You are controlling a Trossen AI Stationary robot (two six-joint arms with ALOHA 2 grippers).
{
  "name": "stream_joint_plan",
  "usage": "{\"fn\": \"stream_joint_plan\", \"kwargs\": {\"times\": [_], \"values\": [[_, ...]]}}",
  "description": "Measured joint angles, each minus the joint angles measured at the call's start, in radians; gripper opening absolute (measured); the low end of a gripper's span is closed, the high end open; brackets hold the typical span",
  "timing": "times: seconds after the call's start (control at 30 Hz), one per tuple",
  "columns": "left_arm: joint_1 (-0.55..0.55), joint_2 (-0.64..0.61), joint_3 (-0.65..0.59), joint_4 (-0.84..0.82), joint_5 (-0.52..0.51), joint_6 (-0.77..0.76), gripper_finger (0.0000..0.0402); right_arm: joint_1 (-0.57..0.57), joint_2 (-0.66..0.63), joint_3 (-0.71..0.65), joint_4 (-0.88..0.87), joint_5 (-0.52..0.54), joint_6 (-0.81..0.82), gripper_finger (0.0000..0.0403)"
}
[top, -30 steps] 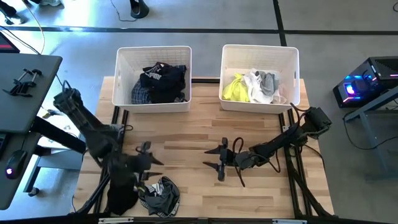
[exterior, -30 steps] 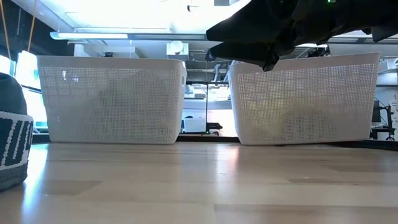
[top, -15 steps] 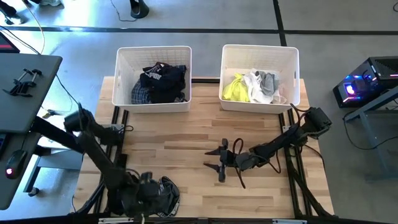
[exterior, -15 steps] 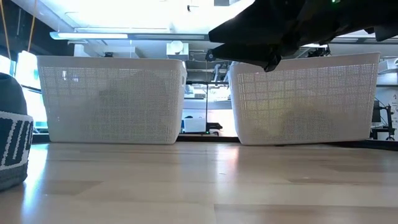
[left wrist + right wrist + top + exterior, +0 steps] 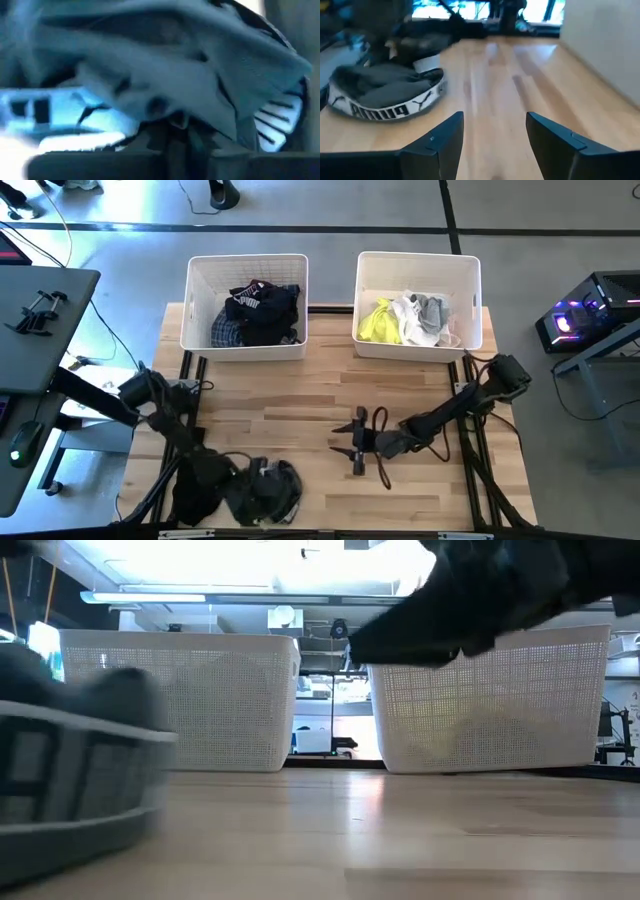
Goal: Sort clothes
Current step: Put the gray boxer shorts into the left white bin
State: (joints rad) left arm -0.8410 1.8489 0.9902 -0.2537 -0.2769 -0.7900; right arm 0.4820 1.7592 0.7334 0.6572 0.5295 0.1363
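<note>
A dark grey garment (image 5: 278, 485) with a white lettered waistband lies bunched on the table near its front edge, left of centre. It also shows in the low view as a blurred grey garment (image 5: 70, 780) and in the right wrist view (image 5: 385, 95). My left gripper (image 5: 250, 485) is down at its left side, shut on it. My right gripper (image 5: 352, 445) hovers open over the table's middle, its fingers pointing toward the garment with nothing between them. More clothes lie in two white bins at the back. My left gripper has a bunched fold of the grey garment (image 5: 160, 107) between its fingertips, coming slanting down from the table's left. The cloth fills the wrist view and hides which layers are caught. The garment's body and its waistband (image 5: 395, 107) rest on the table.
The left bin (image 5: 200, 290) holds black, dark and blue plaid clothes. The right bin (image 5: 470, 290) holds neon yellow, white and grey ones. Bare wooden tabletop (image 5: 300, 400) stretches between the bins and the grippers. The table's near edge runs just below the garment.
My left gripper has dropped toward the table's near edge onto the grey garment, swung in at its left side and shut on it. The garment has shifted a little toward the table's right and shows blurred and larger in the low view.
</note>
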Motion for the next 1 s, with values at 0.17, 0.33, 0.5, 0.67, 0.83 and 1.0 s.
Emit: {"fn": "stream_joint_plan", "kwargs": {"times": [0.17,0.33,0.5,0.67,0.83,1.0], "values": [[0.056,-0.059,-0.006,-0.025,-0.129,0.13,0.0016,0.0,0.082,0.021,0.011,-0.099,-0.014,0.0204],[0.114,-0.128,-0.005,0.022,-0.285,0.31,0.0009,-0.002,0.194,0.119,0.011,-0.111,-0.063,0.0204],[0.173,-0.182,-0.005,0.089,-0.321,0.502,0.0003,-0.026,0.26,0.257,-0.002,-0.079,-0.161,0.0204],[0.189,-0.273,-0.005,0.051,-0.383,0.629,0.0003,-0.047,0.265,0.371,-0.156,-0.024,-0.205,0.0204],[0.172,-0.407,-0.005,0.036,-0.547,0.748,0.0003,-0.041,0.261,0.461,-0.341,0.204,-0.203,0.0204],[0.155,-0.563,-0.003,-0.017,-0.795,0.834,0.0003,0.005,0.211,0.527,-0.517,0.386,-0.19,0.0204]]}}
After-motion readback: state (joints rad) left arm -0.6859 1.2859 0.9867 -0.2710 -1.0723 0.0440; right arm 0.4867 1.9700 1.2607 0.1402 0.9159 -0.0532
